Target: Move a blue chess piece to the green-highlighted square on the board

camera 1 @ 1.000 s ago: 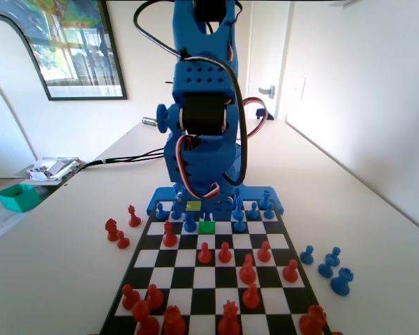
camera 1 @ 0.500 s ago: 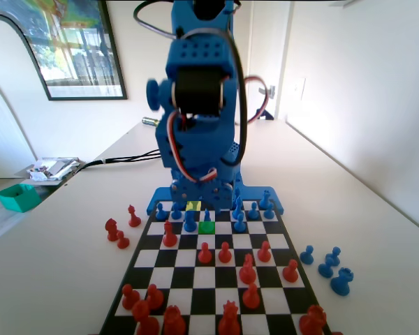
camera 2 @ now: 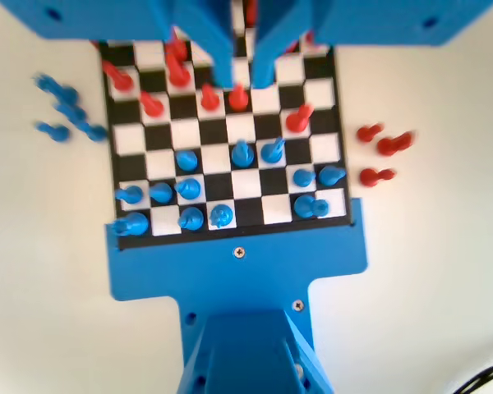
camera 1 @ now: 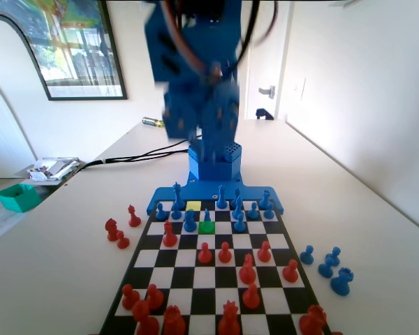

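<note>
The slim blue chess piece (camera 1: 207, 216) stands upright on the green-highlighted square (camera 1: 207, 227), free of the arm. In the wrist view the same blue chess piece (camera 2: 242, 153) stands among the blue pawns. The board (camera 1: 195, 279) runs from the near edge to the blue base. My gripper (camera 2: 242, 75) hangs high over the middle of the board (camera 2: 322, 148). Its jaws stand a little apart with nothing between them, well above the piece. In the fixed view the arm is raised and blurred.
A paler yellow-green square (camera 1: 193, 206) lies just behind the green one. Red pieces (camera 1: 225, 252) crowd the near half of the board. Blue pieces (camera 1: 326, 264) stand off the board at right, red ones (camera 1: 116, 232) at left. Cables (camera 1: 126, 159) cross the table.
The arm has lifted from low over the green square to high above the board. The slim blue piece stays on the green square.
</note>
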